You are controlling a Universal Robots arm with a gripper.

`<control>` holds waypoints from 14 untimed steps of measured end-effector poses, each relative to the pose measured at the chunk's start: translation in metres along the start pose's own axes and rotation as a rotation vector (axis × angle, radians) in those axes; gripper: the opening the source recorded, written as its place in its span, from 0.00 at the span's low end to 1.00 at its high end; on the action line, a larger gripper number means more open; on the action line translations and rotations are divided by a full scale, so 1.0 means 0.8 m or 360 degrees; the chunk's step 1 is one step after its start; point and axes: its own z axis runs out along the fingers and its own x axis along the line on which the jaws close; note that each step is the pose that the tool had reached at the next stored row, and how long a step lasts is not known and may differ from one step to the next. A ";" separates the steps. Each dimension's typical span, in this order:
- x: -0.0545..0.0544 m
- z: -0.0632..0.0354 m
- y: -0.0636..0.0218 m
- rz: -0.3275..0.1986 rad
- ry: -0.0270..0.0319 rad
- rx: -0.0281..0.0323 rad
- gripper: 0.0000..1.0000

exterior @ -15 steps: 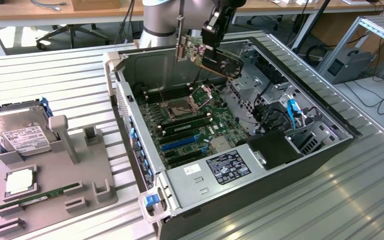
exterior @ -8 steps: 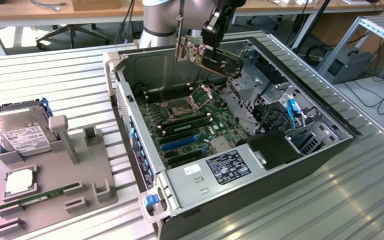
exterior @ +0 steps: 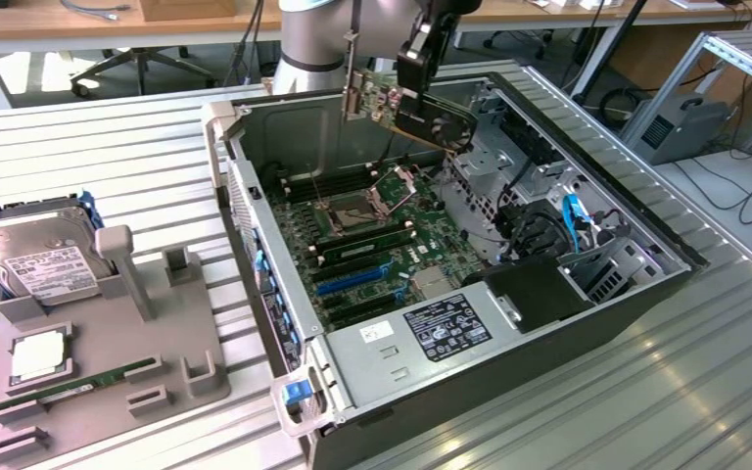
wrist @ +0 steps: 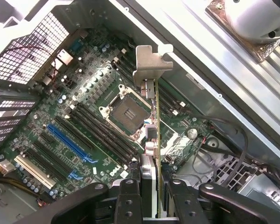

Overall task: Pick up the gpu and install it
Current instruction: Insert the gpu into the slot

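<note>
Slatted metal table (exterior: 115, 147), open computer case (exterior: 670, 257) — above its motherboard (wrist: 84, 112) the gripper (wrist: 153, 193) clamps the gpu (wrist: 151, 65).

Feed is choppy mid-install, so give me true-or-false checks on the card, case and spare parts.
The gripper holds the gpu, a green-board card with a silver bracket. True.
The gpu sits in the long blue motherboard slot. False: it hangs above the open black computer case.
The silver hard drive with a white label lies inside the case. False: that hard drive rests on the grey holder outside.
The thin green RAM stick lies on that holder. True.
</note>
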 end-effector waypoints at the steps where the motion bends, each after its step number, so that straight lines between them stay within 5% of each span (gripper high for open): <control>1: 0.000 0.000 0.000 -0.0008 0.00003 -0.00002 0.27; 14: 0.000 0.000 0.000 -0.0084 0.00023 -0.00024 0.27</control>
